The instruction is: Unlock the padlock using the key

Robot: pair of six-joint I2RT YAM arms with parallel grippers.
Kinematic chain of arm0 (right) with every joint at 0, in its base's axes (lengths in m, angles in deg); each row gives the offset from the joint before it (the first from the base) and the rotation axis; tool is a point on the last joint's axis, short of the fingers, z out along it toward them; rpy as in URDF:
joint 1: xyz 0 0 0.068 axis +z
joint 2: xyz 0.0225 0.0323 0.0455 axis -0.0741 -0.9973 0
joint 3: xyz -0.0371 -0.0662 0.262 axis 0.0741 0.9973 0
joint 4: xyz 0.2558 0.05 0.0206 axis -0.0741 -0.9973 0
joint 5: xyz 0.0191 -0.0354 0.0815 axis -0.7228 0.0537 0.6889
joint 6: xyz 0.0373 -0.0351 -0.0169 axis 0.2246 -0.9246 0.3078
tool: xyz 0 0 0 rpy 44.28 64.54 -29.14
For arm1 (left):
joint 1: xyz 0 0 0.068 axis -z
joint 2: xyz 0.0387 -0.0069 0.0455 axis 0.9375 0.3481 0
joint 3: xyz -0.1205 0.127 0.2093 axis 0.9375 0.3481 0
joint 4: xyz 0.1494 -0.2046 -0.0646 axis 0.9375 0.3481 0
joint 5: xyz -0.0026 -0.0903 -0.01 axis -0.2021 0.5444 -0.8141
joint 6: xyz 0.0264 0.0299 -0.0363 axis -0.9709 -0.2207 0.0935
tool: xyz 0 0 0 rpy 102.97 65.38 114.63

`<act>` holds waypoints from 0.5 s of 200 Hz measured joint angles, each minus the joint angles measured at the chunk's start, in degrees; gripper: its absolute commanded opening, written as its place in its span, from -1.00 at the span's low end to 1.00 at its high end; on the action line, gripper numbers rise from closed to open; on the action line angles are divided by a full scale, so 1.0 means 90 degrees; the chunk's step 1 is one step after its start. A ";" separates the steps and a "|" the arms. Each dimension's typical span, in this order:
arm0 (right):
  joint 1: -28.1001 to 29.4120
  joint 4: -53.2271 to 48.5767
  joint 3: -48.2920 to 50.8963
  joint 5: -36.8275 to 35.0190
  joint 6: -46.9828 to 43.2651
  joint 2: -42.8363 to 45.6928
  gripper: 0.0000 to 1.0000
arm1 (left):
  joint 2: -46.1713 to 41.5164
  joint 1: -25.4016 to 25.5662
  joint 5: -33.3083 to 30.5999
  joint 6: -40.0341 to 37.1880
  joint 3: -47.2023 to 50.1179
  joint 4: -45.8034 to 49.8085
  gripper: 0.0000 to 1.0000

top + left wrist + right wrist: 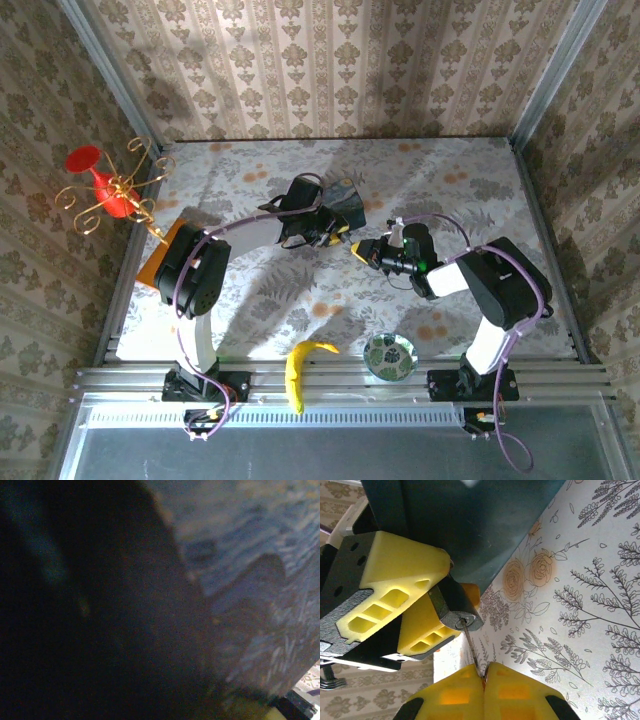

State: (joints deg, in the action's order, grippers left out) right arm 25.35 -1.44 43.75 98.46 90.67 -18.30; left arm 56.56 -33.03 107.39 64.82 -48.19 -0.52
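Top view: I see both arms reaching in to mid-table. The left gripper point(328, 237) is right at the near edge of the blue box point(340, 203). The right gripper point(361, 250) is just beside it, and the two sets of tips face each other. What sits between them is too small for me to resolve here. A banana point(300, 370) and a small patterned dish point(390, 356) lie near the front rail between the bases. A red vase point(95, 180) with a gold wire stand point(125, 195) is at the far left.

Left wrist: dark and blurred, pressed up close to the box's blue painted surface. I can't read the jaws from this view.

Right wrist: the padlock point(455, 607) is clamped between the left gripper's yellow fingers point(395, 575), just under the box's side, with the floral tablecloth point(580, 605) behind it. The right gripper's fingers are pressed together on the key point(471, 652). The key's thin shaft runs up to the padlock's end face, with its tip at the keyhole. I can't tell how deep it sits. The shackle is hidden.
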 measured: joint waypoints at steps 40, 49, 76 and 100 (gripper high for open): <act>-0.0068 0.0874 0.0002 0.0306 0.0631 -0.0486 -1.00 | 0.0000 -0.0039 -0.0044 0.0024 0.0000 -0.0002 -1.00; -0.0070 0.1134 0.0002 0.0355 0.0806 -0.0636 -1.00 | 0.0000 -0.0041 -0.0070 0.0041 0.0000 -0.0002 -1.00; -0.0080 0.1668 0.0002 0.0491 0.1168 -0.0942 -1.00 | 0.0000 -0.0044 -0.0136 0.0046 0.0002 0.0000 -1.00; -0.0095 0.1732 0.0002 0.0515 0.1290 -0.0947 -1.00 | 0.0000 -0.0056 -0.0131 0.0070 0.0002 -0.0017 -1.00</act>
State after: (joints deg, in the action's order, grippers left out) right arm 24.50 14.14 43.77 103.09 102.28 -26.83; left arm 56.56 -33.53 106.21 65.45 -48.17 -0.67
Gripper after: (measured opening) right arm 0.046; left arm 0.280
